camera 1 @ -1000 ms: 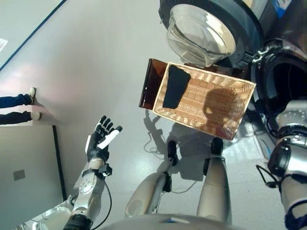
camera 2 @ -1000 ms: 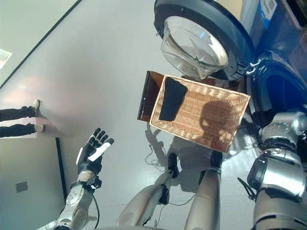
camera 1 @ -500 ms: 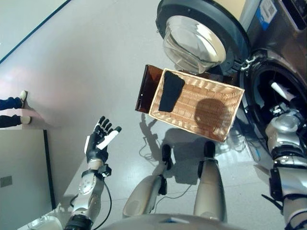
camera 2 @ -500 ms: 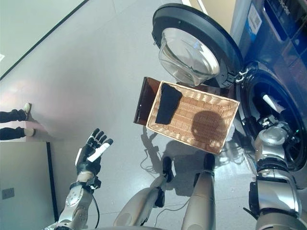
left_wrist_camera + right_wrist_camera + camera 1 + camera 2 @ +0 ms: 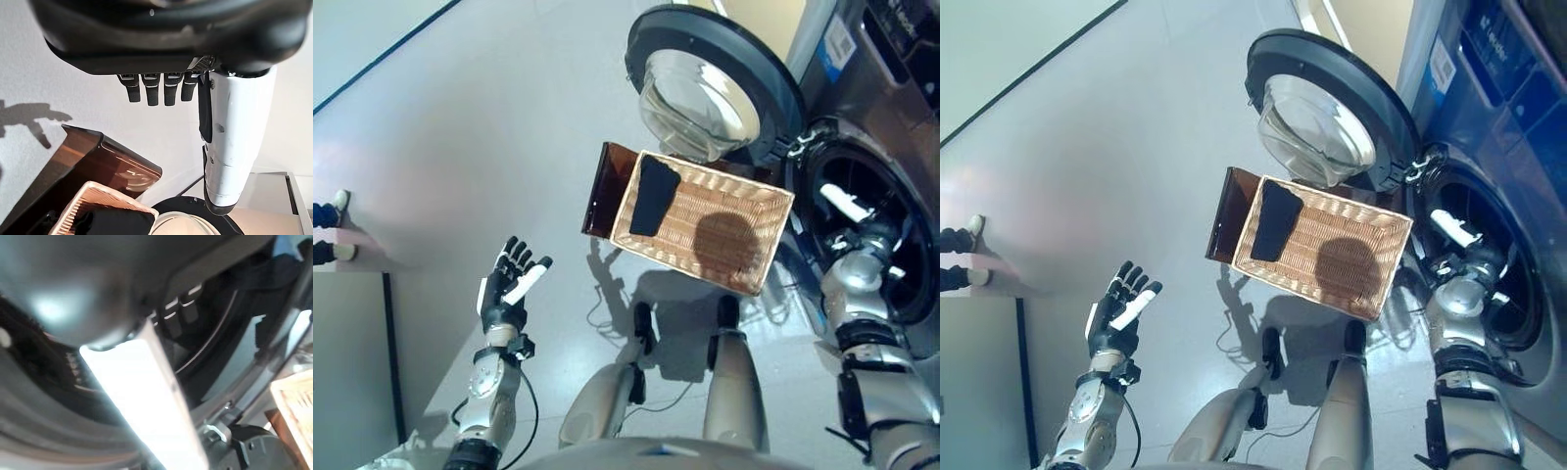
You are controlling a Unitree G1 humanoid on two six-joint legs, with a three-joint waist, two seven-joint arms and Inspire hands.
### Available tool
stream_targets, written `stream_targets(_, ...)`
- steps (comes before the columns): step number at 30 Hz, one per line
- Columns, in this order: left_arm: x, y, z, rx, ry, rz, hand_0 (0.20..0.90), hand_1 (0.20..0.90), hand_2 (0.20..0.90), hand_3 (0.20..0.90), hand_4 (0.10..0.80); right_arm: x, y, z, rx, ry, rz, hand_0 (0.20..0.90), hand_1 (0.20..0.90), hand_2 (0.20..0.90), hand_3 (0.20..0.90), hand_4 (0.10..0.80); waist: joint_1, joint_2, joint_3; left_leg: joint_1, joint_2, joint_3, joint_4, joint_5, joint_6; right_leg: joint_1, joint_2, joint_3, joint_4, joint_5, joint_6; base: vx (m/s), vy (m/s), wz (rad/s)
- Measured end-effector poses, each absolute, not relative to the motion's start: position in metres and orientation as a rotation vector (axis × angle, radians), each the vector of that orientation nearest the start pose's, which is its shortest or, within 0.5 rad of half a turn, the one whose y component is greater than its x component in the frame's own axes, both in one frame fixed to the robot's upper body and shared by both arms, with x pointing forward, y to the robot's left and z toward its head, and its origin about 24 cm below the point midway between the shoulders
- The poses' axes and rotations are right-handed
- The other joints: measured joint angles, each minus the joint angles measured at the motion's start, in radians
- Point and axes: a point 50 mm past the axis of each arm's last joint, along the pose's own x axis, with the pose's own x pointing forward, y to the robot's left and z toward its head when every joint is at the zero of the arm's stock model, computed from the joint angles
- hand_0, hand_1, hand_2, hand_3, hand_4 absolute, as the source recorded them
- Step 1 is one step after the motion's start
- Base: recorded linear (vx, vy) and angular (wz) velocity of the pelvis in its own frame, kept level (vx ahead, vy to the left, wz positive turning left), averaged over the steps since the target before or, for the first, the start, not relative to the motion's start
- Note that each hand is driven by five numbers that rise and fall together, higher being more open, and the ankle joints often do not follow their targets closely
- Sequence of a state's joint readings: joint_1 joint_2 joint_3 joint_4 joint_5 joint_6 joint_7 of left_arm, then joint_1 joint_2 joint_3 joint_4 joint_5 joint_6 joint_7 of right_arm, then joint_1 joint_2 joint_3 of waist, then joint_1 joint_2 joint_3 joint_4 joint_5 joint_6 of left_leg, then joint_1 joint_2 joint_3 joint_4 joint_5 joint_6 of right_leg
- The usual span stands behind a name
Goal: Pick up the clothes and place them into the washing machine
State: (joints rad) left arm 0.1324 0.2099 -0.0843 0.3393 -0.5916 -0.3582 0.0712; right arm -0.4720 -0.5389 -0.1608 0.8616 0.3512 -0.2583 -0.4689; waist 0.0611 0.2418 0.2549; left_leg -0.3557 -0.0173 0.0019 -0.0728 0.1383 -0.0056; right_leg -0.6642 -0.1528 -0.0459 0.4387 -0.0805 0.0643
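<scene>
Over the last second the whole head view has been swinging toward the grey front-loading washing machine (image 5: 891, 127), which now shows far more of its dark drum opening (image 5: 1494, 264); that is the camera turning, not the things moving. What is really changing is the right arm: a second ago it was already reaching to the drum opening, and now the right hand (image 5: 842, 203) is reaching into the mouth of the drum, its white thumb cover lying just inside the rim. In my judgement this is the delivery stage of one load, or the moment right after it. In the right wrist view the hand's dark fingers (image 5: 178, 308) are showing only as short tips past the thumb, against the drum's dark interior, and no cloth is visible between them; whether they are straight or curled I cannot tell. The left hand (image 5: 509, 284) is hovering over the bare grey floor, well apart from everything, fingers spread and relaxed, holding nothing; its wrist view is confirming this. The one garment plainly in sight, a flat black folded cloth (image 5: 651, 196), is lying at the left end of the rectangular woven wicker basket (image 5: 744, 279), which is sitting just in front of the round glass-windowed machine door (image 5: 705, 88), swung open. So at least that piece is not yet loaded.
</scene>
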Motion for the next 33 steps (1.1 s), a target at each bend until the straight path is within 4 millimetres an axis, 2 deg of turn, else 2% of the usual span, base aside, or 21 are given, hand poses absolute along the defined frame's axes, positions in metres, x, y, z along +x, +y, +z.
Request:
stream_targets(2,0.203,0.209,-0.035,-0.322,0.149,0.252,0.900,0.900,0.900,0.900,0.800,0.293,-0.343,0.057,-0.083,0.020,-0.857,0.900,0.900,0.900,0.900,0.800,-0.001,-0.001,-0.002,0.019,0.004,-0.001,0.001,-0.003,0.001,0.030,0.005,-0.006,-0.013,0.009,-0.009,0.031,0.002,-0.03)
stream_targets(6,0.198,0.215,-0.039,-0.317,0.160,0.289,0.900,0.900,0.900,0.900,0.800,0.287,-0.332,0.038,-0.063,0.070,-0.837,0.900,0.900,0.900,0.900,0.800,-0.002,-0.023,-0.023,0.020,0.006,0.001,0.000,-0.007,0.001,0.033,0.008,-0.007,-0.029,0.012,-0.005,0.003,0.014,-0.05)
stream_targets(9,0.197,0.218,-0.039,-0.302,0.164,0.302,0.900,0.900,0.900,0.900,0.800,0.284,-0.324,0.029,-0.076,0.097,-0.809,0.900,0.900,0.900,0.900,0.800,-0.003,-0.025,-0.024,0.021,0.010,0.002,0.001,-0.008,0.003,0.047,0.012,-0.008,-0.055,0.025,-0.002,-0.006,0.007,-0.01)
stream_targets(18,0.195,0.220,-0.040,-0.297,0.168,0.316,0.900,0.900,0.900,0.900,0.800,0.286,-0.317,0.026,-0.155,0.111,-0.764,0.900,0.900,0.900,0.900,0.800,0.005,-0.025,-0.025,0.004,0.006,0.008,0.000,-0.013,0.007,0.029,0.009,-0.001,-0.061,0.027,0.005,0.000,0.000,0.00)
stream_targets(22,0.195,0.219,-0.041,-0.297,0.170,0.314,0.900,0.900,0.900,0.900,0.800,0.283,-0.318,0.010,-0.375,0.240,-0.675,0.900,0.900,0.900,0.900,0.800,0.010,-0.025,-0.024,-0.020,0.008,0.015,0.001,-0.009,0.007,0.007,0.009,-0.002,-0.062,0.044,-0.008,0.000,0.000,0.00)
stream_targets(27,0.195,0.219,-0.040,-0.298,0.167,0.311,0.900,0.900,0.900,0.900,0.800,0.281,-0.318,0.000,-0.520,0.332,-0.618,0.900,0.900,0.900,0.900,0.800,0.013,-0.024,-0.022,-0.022,0.006,0.017,-0.001,-0.010,0.007,0.006,0.011,-0.003,-0.071,0.043,-0.008,0.000,0.000,0.00)
stream_targets(33,0.196,0.219,-0.039,-0.298,0.162,0.304,0.900,0.900,0.900,0.900,0.800,0.296,-0.325,0.013,-0.680,0.355,-0.591,0.900,0.900,0.900,0.900,0.800,0.017,-0.011,-0.003,-0.051,0.007,0.018,0.000,-0.007,0.007,-0.021,0.009,-0.002,-0.077,0.050,-0.001,-0.001,0.000,0.01)
